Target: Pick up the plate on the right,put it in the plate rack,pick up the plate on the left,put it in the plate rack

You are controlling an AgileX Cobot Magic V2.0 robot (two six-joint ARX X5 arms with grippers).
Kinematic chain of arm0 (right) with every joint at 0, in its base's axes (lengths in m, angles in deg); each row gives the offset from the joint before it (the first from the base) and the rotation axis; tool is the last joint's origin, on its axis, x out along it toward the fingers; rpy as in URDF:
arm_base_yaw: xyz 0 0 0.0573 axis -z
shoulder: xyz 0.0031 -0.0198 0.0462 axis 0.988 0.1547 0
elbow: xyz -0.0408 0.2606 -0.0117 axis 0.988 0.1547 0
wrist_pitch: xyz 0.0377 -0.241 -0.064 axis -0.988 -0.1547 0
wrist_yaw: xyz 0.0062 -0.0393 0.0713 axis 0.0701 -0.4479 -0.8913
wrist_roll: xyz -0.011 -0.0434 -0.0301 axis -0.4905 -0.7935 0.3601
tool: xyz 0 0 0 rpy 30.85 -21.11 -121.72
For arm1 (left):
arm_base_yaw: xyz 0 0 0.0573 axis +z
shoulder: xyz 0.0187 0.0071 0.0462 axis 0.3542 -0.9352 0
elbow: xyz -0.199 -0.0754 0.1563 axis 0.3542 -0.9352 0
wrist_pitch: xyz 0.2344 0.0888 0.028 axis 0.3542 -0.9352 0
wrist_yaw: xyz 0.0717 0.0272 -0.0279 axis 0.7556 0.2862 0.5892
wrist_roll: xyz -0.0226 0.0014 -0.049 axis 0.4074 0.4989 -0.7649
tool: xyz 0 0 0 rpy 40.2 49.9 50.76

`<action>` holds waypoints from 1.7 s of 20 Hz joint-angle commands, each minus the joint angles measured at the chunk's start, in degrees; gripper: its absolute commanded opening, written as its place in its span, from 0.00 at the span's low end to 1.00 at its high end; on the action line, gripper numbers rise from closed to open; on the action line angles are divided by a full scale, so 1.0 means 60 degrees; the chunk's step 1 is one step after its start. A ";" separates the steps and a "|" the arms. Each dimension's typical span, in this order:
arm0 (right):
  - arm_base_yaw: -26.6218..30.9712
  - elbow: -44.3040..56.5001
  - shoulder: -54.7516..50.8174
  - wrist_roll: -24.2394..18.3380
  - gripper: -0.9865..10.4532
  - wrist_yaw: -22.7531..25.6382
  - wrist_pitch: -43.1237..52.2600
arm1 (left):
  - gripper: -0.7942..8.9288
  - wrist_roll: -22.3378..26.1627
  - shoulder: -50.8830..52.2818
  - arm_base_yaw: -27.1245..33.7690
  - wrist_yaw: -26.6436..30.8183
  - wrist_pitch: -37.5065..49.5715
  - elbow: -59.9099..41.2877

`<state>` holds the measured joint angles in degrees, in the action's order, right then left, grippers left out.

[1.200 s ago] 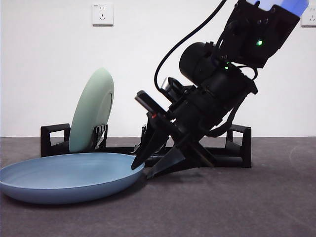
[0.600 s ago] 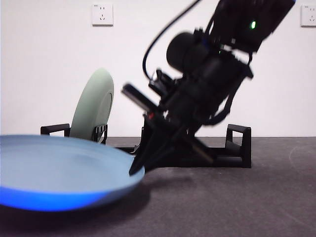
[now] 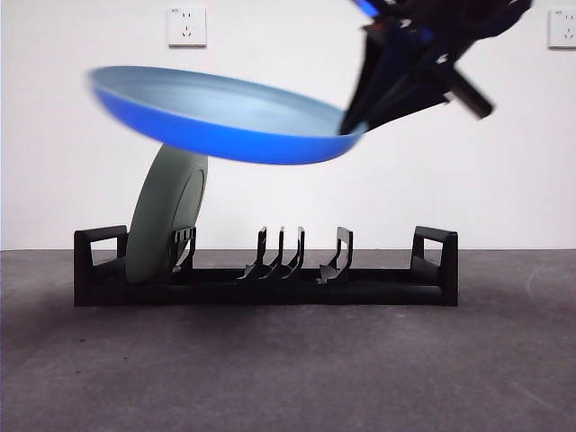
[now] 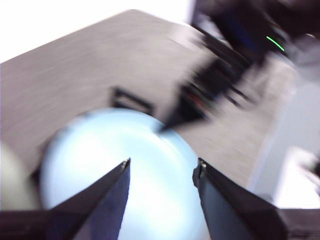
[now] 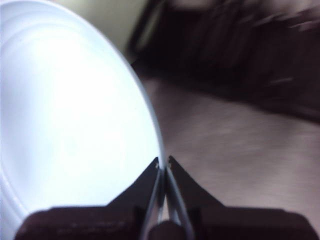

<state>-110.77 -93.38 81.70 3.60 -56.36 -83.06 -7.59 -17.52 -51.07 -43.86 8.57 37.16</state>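
One green plate [image 3: 166,211] stands in the plate rack [image 3: 265,279]. The right gripper [image 5: 164,162] pinches the blue plate [image 3: 225,117] up high (not racked yet). The left gripper [image 4: 161,172] hangs spread apart.

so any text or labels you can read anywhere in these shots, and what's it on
No readable text in any view.
Wall socket: a tiny mark above its holes, too small to read.
Second socket: cut off by the picture's edge, nothing legible.
Blue plate, held at its rim by the right end effector: no print shows.
Green plate and plate rack: no labels visible.
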 commanded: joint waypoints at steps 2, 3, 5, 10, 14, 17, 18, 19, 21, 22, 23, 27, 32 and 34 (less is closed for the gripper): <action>0.0583 -0.0266 -0.0197 -0.0288 0.08 -0.0004 -0.0280 | 0.31 0.1439 -0.0288 -0.1825 0.1129 -0.0291 0.0000; 0.0707 -0.0328 -0.0200 -0.0291 0.08 -0.0036 -0.0364 | 0.31 0.1719 -0.0466 -0.2444 0.1902 -0.0415 0.0000; 0.0896 -0.0452 -0.0200 -0.0328 0.08 -0.0044 -0.0612 | 0.31 0.1880 -0.1071 -0.3829 0.3963 -0.0590 0.0000; 0.0900 -0.0481 -0.0266 -0.0328 0.08 -0.0102 -0.0827 | 0.31 0.2437 -0.3082 -0.5737 0.7683 -0.0466 0.0000; 0.0943 -0.0674 -0.0306 -0.0441 0.08 -0.0102 -0.1286 | 0.31 0.2590 -0.4339 -0.6087 0.8357 -0.0120 0.0000; 0.0943 -0.0765 -0.0328 -0.0474 0.08 -0.0131 -0.1606 | 0.31 0.2983 -0.4830 -0.6080 0.8357 0.0211 0.0000; 0.0943 -0.0765 -0.0339 -0.0499 0.08 -0.0197 -0.1687 | 0.31 0.3031 -0.4903 -0.6080 0.8360 0.0361 0.0000; 0.0947 -0.0765 -0.0350 -0.0550 0.08 -0.0448 -0.1738 | 0.31 0.3049 -0.4929 -0.6069 0.8357 0.0532 0.0000; 0.0947 -0.0765 -0.0404 -0.0550 0.08 -0.0714 -0.1759 | 0.27 0.3071 -0.4932 -0.6062 0.8360 0.0750 0.0000; 0.0947 -0.0765 -0.0455 -0.0561 0.08 -0.0761 -0.1759 | 0.19 0.3082 -0.4932 -0.6062 0.8360 0.0780 0.0000; 0.0947 -0.0765 -0.0503 -0.0568 0.08 -0.0834 -0.1756 | 0.12 0.3085 -0.4932 -0.6054 0.8346 0.0769 0.0000; 0.0991 -0.0765 -0.0754 -0.0568 0.08 -0.0827 -0.1759 | 0.07 0.3078 -0.4932 -0.6054 0.8014 0.0758 0.0000; 0.1220 -0.0765 -0.1180 -0.0579 0.14 -0.0783 -0.1756 | 0.07 0.2987 -0.4932 -0.6084 0.7843 0.0984 0.0000; 0.1443 -0.0765 -0.1439 -0.0634 0.25 -0.0740 -0.1730 | 0.07 0.2874 -0.4929 -0.6135 0.7665 0.1158 0.0000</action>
<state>-101.96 -97.64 73.61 0.41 -60.03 -94.30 9.94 -46.42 -87.55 2.81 15.28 37.53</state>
